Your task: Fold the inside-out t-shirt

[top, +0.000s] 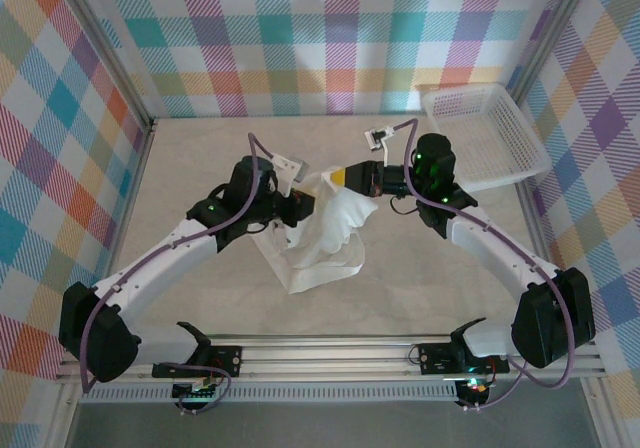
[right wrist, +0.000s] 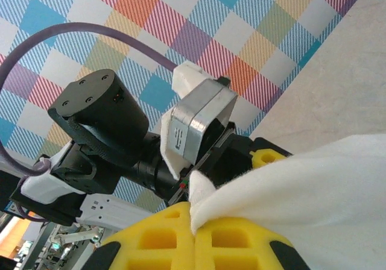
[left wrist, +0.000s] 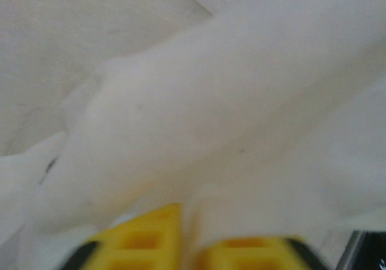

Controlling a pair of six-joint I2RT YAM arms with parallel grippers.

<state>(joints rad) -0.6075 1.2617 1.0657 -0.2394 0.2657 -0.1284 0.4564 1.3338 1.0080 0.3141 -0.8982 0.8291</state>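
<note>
The white inside-out t-shirt (top: 328, 238) hangs bunched between both grippers at the middle of the table, and its lower end lies on the tabletop. My left gripper (top: 310, 206) holds its upper left part. In the left wrist view the yellow fingers (left wrist: 145, 237) are still slightly apart, closing, with blurred t-shirt cloth (left wrist: 211, 101) in the gap between them. My right gripper (top: 340, 178) holds the upper right part. Its yellow fingers (right wrist: 151, 243) are shut on a fold of the t-shirt (right wrist: 313, 185), a small tip of cloth poking out above them.
A white lattice basket (top: 485, 133) stands at the back right corner. Checkered walls close in the beige table (top: 190, 168) on three sides. The left arm's wrist and camera (right wrist: 193, 125) sit close in front of the right gripper.
</note>
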